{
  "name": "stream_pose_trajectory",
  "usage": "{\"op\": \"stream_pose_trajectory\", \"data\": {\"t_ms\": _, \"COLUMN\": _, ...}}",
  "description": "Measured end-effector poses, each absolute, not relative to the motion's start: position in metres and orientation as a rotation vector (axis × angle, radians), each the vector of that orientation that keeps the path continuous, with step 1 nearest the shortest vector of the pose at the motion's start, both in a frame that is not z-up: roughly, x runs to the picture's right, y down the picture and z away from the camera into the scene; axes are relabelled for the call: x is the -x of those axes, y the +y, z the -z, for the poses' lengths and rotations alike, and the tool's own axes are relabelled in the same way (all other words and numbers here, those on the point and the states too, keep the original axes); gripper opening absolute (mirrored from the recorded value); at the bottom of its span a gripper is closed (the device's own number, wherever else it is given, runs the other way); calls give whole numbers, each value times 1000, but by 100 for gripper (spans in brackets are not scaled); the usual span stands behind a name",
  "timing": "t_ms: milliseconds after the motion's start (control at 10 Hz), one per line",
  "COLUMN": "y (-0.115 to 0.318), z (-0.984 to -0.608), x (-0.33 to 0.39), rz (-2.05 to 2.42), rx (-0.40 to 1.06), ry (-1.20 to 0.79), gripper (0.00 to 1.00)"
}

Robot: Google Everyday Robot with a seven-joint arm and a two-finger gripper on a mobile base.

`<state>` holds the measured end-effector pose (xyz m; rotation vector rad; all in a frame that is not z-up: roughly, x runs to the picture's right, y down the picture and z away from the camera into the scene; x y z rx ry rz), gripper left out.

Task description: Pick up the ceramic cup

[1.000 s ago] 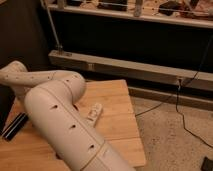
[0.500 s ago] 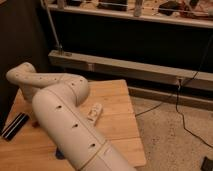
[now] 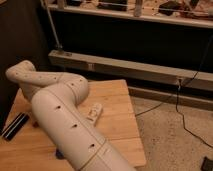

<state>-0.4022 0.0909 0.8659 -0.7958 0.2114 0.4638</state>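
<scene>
The hand is hidden behind the arm [image 3: 65, 117].

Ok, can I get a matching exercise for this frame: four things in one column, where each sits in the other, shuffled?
Things:
1. tool
2. flat black object
3. black cable
4. metal rail

Places:
A. on the speckled floor, right of the wooden table
B. beyond the table's far edge, along the dark wall
C. over the middle of the table, beside the white arm
D. at the table's left edge

Pairs: 1-C, 2-D, 3-A, 4-B
</scene>
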Motion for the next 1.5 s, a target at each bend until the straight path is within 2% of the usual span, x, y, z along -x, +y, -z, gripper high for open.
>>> {"op": "stream_pose_trajectory", "data": {"t_ms": 300, "y": 49, "z": -844, "x": 381, "rz": -553, "rx": 740, "ry": 195, "gripper": 0}}
{"op": "stream_pose_trajectory", "data": {"t_ms": 500, "y": 6, "z": -811, "x": 353, "rz": -652, "rx": 688, "ry": 180, "gripper": 0}}
{"op": "stream_pose_trajectory", "data": {"t_ms": 700, "y": -18, "z": -780, "x": 323, "rz": -734, "rx": 661, "ry": 193, "gripper": 0}}
{"op": "stream_pose_trajectory", "data": {"t_ms": 1000, "y": -24, "z": -735, "x": 276, "rz": -827, "rx": 654, "ry": 284, "gripper": 0}}
{"op": "stream_pose_trajectory", "data": {"t_ms": 1500, "y": -18, "z": -693, "x": 267, "rz": -929, "rx": 633, "ry": 374, "gripper": 0}}
